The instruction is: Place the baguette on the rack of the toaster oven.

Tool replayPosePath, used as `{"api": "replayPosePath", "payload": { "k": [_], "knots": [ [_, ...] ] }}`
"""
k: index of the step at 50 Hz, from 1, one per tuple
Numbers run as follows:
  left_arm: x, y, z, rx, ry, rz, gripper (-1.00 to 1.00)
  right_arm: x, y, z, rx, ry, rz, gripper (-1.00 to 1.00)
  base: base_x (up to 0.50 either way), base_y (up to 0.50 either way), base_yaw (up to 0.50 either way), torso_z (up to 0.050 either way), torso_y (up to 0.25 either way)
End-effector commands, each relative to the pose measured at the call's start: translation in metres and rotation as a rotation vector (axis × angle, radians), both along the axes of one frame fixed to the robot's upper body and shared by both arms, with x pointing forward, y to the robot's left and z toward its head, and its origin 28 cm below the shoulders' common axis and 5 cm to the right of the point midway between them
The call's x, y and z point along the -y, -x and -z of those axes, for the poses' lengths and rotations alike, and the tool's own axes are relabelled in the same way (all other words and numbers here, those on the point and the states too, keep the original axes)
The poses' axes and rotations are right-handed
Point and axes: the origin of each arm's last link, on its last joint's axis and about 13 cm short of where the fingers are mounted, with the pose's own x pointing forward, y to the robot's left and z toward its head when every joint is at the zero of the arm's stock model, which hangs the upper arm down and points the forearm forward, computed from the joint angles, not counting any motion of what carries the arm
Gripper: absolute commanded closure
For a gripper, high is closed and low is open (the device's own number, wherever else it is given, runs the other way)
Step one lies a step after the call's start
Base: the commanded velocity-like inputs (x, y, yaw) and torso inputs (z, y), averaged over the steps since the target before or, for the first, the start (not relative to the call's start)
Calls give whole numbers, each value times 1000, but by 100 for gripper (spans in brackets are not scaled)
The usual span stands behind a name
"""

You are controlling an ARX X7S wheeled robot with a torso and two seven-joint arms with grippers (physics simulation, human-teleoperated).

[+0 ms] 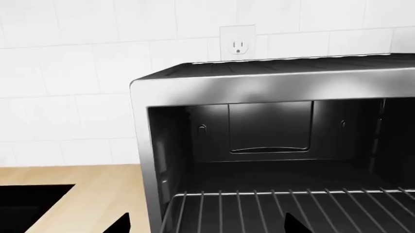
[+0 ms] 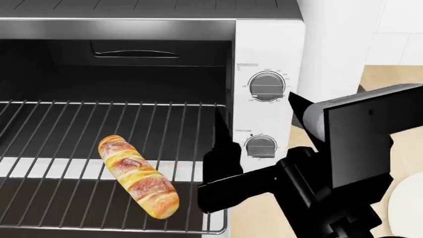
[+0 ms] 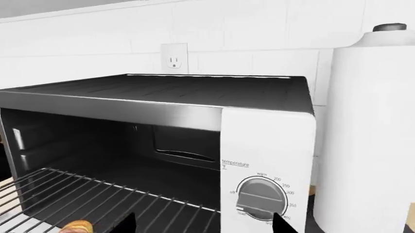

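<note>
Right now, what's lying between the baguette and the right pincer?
Only bare rack bars. In the head view the baguette rests on the wire rack, and the right pincer hangs at the rack's right front corner, apart from the bread, with nothing else between.

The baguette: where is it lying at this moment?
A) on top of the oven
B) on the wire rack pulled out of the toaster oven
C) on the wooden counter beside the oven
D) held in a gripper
B: the baguette lies diagonally on the bars of the rack in front of the open toaster oven, with no gripper touching it.
</note>
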Motion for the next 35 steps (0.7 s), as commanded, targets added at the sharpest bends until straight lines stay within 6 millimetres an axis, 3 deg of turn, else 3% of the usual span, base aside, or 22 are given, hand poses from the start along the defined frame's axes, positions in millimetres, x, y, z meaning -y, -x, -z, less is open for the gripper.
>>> {"api": "replayPosePath", "payload": {
  "k": [1, 20, 35],
  "knots": [
    [2, 0, -2, 7, -6, 12, -100, 15, 6, 3, 1, -5, 103, -100, 0, 0, 0, 0, 0],
    [2, -1, -2, 0, 1, 3, -100, 41, 11, 0, 43, -14, 329, -100, 0, 0, 0, 0, 0],
    [3, -1, -9, 5, 0, 2, -100, 49, 12, 1, 38, 5, 358, -100, 0, 0, 0, 0, 0]
  ]
}}
